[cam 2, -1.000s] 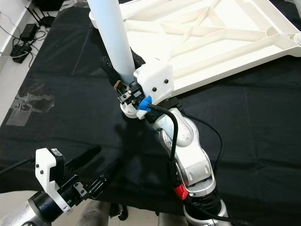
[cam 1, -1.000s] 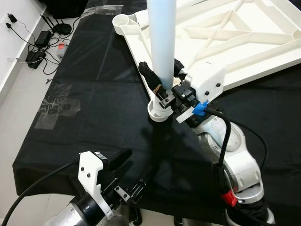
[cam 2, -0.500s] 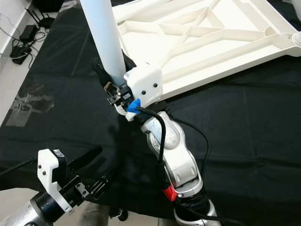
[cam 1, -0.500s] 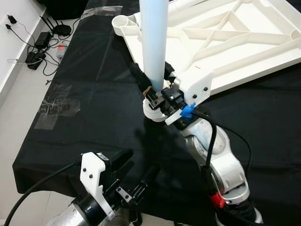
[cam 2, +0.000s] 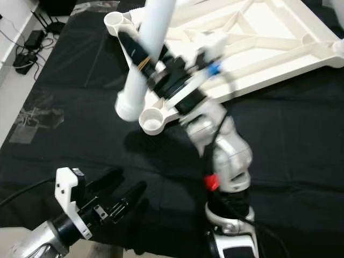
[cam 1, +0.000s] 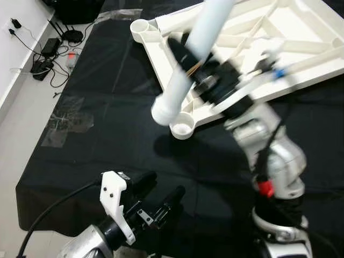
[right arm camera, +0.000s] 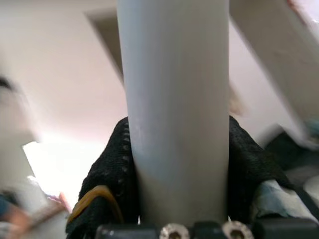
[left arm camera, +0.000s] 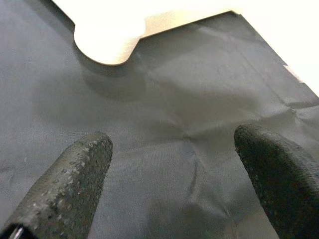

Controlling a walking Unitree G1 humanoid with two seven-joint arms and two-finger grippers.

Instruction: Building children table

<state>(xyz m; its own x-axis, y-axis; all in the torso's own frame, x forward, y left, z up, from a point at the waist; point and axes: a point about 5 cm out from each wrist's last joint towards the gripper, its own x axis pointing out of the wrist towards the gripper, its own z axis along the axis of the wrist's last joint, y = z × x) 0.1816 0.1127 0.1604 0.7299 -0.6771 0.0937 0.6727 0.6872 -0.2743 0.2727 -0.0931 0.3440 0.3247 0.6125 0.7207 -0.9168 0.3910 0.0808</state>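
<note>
Smooth matt white plastic on table top [cam 1: 301, 37] and leg [cam 1: 185, 70]. Black cloth [cam 1: 107, 107], slightly creased, faint sheen. Rough, pebbled black rubber on fingertips [left arm camera: 75, 184].

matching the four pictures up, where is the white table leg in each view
Left eye view: table leg slants across upper centre.
Right eye view: table leg, upper left of centre.
Left wrist view: not in it.
Right wrist view: table leg, upright in the middle.
Shared landmark: round corner socket.
</note>
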